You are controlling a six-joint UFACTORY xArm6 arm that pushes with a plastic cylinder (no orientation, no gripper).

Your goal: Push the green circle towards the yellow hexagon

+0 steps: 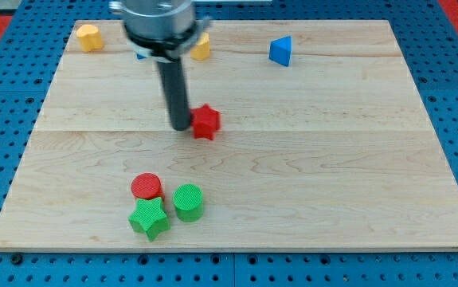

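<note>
My tip by red block

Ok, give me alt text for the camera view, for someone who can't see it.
My tip rests mid-board against a red block, far from the green circle, which sits near the view's bottom beside a red circle and green star. The yellow hexagon lies top left.

We find the green circle hemmed at the view's left by the red circle and green star; its right is open worktop.
</note>
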